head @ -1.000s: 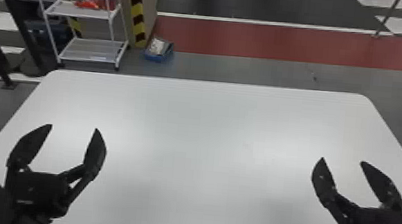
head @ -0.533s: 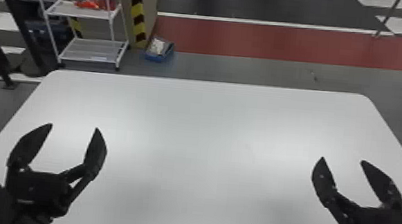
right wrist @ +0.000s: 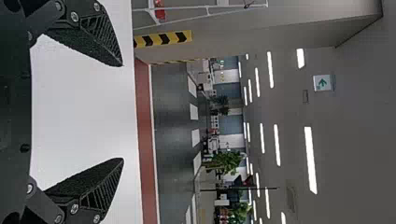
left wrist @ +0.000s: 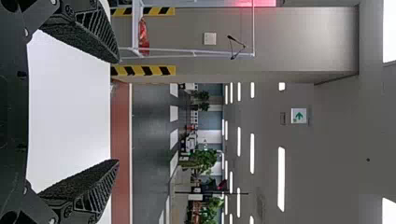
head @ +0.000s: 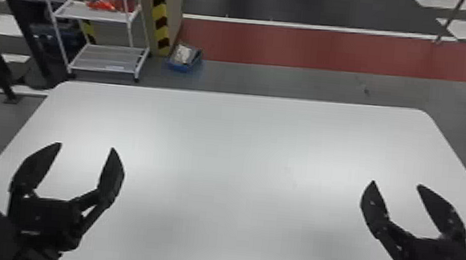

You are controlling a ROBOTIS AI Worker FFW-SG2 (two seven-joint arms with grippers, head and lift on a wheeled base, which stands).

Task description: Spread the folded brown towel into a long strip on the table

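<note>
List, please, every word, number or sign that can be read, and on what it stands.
No words or numbers can be read.
White sign: a green arrow; I cannot tell what holds it.
Pale marks on left tool and right tool: too small to read.

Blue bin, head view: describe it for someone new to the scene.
Past the table, left of centre, stands a white rack. Just right of it, on the floor, sits the blue bin, holding pale contents; the rack holds red stuff.
</note>
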